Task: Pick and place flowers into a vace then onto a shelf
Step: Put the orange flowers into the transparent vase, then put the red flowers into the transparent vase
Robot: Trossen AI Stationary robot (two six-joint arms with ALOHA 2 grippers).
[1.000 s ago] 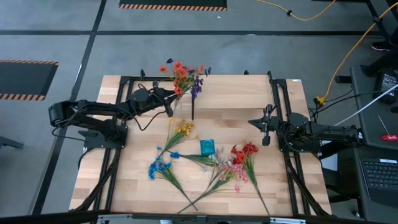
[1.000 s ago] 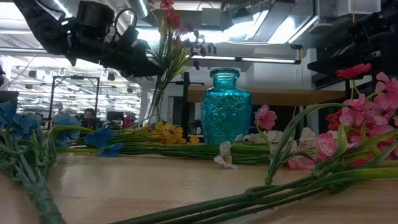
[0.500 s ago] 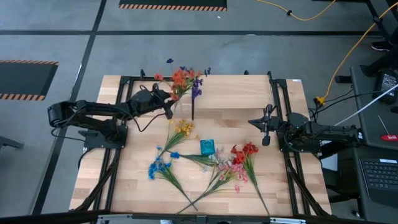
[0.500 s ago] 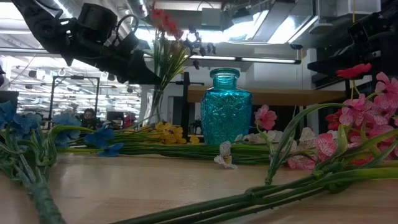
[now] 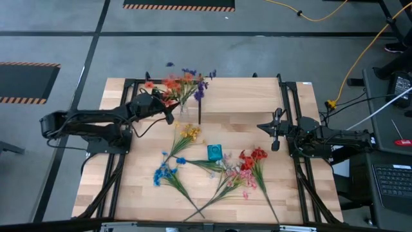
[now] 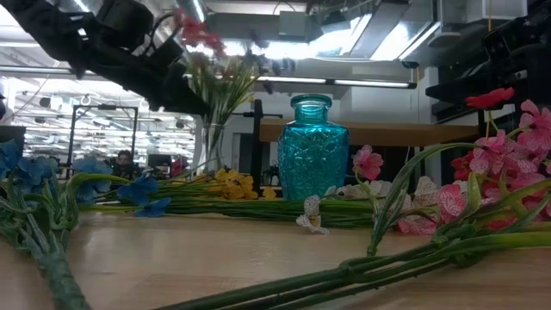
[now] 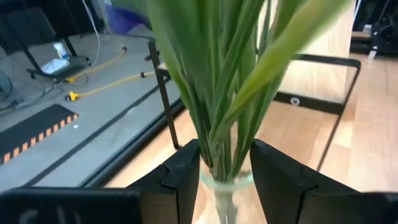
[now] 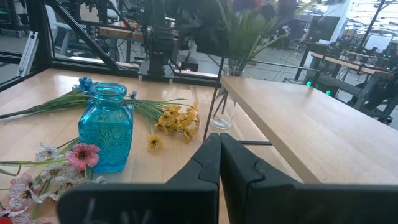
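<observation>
Teal-blue patterned glass on the vase (image 6: 312,148), bright against the pale wood tabletop (image 5: 135,187). Yellow blooms (image 5: 190,133) beside it, blue blooms (image 5: 165,174) lower down, red ones (image 5: 253,156) with pink and white flowers (image 5: 237,177) to the right. Green stalks (image 7: 224,93) fill the clear glass (image 8: 222,112), topped orange, red and purple (image 5: 180,84). Black shelf legs (image 5: 200,115), dark arms.

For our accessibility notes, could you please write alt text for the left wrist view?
Green flower stems rise from a clear glass vase, whose rim sits just below the left gripper's jaws. Behind are wooden boards and a grey floor.
</observation>
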